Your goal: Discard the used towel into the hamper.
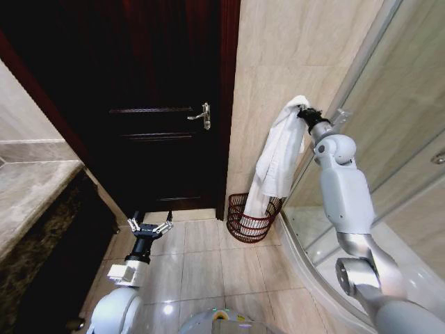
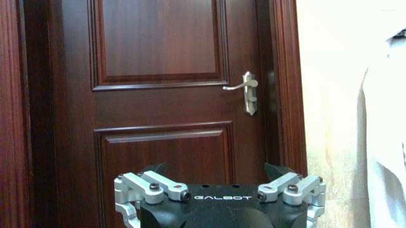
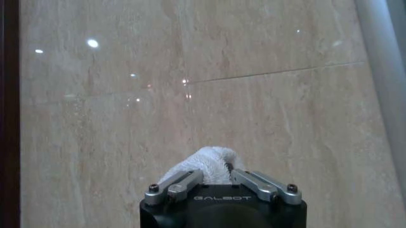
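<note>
A white towel (image 1: 277,158) hangs long and limp against the beige wall, its lower end dipping into the hamper (image 1: 249,221), a dark red-brown wire basket on the floor in the corner. My right gripper (image 1: 302,111) is raised high and shut on the towel's top end; in the right wrist view a bunch of the towel (image 3: 209,164) shows between the closed fingers (image 3: 180,183). Low over the floor tiles, my left gripper (image 1: 149,226) stands open in front of the door, with nothing in it.
A dark wooden door (image 1: 160,104) with a metal handle (image 1: 202,115) stands behind. A stone counter (image 1: 28,191) is at the left. A glass shower enclosure (image 1: 389,139) with a curved base rim lies at the right, close to the hamper.
</note>
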Available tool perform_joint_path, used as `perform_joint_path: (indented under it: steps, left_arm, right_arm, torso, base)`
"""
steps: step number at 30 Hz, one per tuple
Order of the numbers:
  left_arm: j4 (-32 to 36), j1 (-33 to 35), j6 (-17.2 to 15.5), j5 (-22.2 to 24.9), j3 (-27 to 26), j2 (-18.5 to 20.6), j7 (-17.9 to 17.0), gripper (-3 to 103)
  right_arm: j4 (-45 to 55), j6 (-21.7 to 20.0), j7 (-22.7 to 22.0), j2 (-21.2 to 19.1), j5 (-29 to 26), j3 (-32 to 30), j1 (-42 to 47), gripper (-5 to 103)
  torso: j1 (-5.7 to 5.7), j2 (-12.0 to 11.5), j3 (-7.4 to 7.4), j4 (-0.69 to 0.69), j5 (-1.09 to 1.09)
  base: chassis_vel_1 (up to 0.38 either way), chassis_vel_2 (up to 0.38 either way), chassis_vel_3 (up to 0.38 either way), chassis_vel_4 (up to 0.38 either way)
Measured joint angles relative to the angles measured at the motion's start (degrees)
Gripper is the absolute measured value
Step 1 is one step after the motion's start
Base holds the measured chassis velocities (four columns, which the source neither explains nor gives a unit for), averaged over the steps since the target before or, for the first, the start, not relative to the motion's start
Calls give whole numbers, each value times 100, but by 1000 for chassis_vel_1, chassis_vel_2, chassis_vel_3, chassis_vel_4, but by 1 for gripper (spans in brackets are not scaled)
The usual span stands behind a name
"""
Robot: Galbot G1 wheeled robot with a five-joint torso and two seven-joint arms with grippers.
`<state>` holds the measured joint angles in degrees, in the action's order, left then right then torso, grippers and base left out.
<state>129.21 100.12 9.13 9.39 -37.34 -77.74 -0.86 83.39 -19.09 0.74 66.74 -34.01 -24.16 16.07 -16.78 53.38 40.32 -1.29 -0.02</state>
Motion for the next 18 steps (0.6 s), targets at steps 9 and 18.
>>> perform_joint_path:
  steps: [9, 18]
  left_arm:
    - [-10, -2, 0, 1, 6, -2, 9, 100]
    - [-28, -13, 0, 3, 18, -3, 17, 100]
  right_arm:
    - [72, -5, 0, -12, -8, -6, 86, 3]
    - [176, -21, 10, -32, -51, -15, 139, 3]
  torso:
    - [48, -104, -56, -3, 2]
    - [90, -192, -109, -7, 1]
  base:
    - [-67, 67, 65, -70]
    - [-90, 78, 80, -87]
